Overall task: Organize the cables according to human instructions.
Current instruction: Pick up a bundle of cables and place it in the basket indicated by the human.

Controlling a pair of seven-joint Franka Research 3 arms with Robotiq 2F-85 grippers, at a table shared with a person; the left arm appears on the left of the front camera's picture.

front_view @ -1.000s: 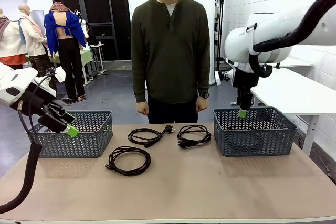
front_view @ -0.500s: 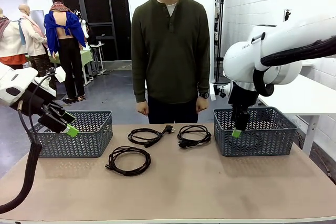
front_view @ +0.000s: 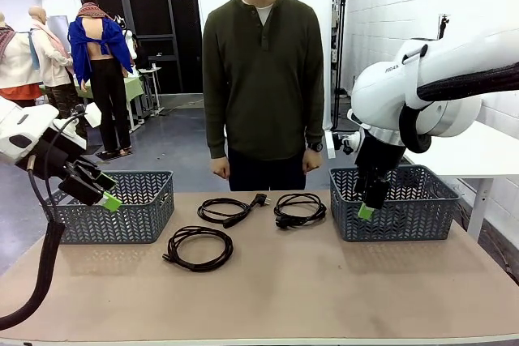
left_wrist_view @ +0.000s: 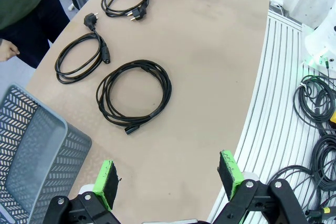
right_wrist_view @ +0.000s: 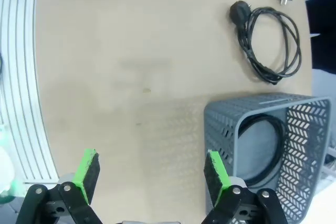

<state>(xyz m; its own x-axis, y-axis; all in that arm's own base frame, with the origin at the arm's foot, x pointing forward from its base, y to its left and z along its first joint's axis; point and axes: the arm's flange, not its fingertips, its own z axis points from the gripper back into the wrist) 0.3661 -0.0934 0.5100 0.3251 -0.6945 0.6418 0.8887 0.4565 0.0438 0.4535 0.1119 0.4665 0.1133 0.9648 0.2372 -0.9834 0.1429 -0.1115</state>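
We see a wide tan table [front_view: 324,305], and at its far side the person [front_view: 263,79] stands in a dark olive sweater, both arms hanging down. The white right arm [front_view: 422,95] reaches in from the right and the left arm [front_view: 24,135] from the left.

Two grey mesh baskets stand on the table: the left basket [front_view: 138,216] at the far left and the right basket [front_view: 422,224] at the far right. Between them three coiled black cables lie apart on the bare tabletop:
- The near cable [front_view: 199,247] lies left of centre.
- The middle cable [front_view: 225,211] lies beyond it, one plug pointing to the far right.
- The right cable [front_view: 298,209] lies close to the right basket.

A fourth cable [right_wrist_view: 262,145] lies coiled inside the right basket, as our right wrist view shows.

The right gripper [front_view: 369,200] hangs at the right basket's near wall, its green pads spread wide with nothing between them. The left gripper [front_view: 107,190] hovers tilted at the near side of the left basket, likewise released and holding nothing.
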